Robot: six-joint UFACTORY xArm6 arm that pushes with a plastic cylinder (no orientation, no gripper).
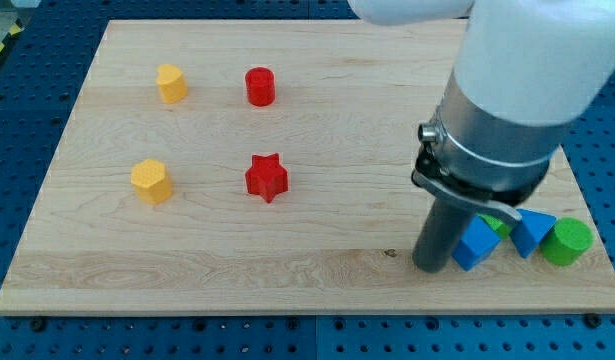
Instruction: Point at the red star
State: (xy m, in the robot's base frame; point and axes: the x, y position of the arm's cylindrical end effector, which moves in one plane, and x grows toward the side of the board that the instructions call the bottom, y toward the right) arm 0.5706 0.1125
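Red star (266, 177): centre-left of the frame, flat on the wooden board (317, 260), alone.
Yellow blocks: 2 at the left, one (171, 83) upper left, one (151, 181) below it, level with the star.
Red cylinder (260, 86): directly above the star, apart from it.
My tip (431, 268): lower right of the frame, on the board, well apart from the star, just left of a blue block (474, 245).
Hand state: a bare rod, no jaws, holding nothing.
Right cluster: green piece (497, 226) partly hidden, blue triangle (530, 232), green cylinder (567, 242), all close together.
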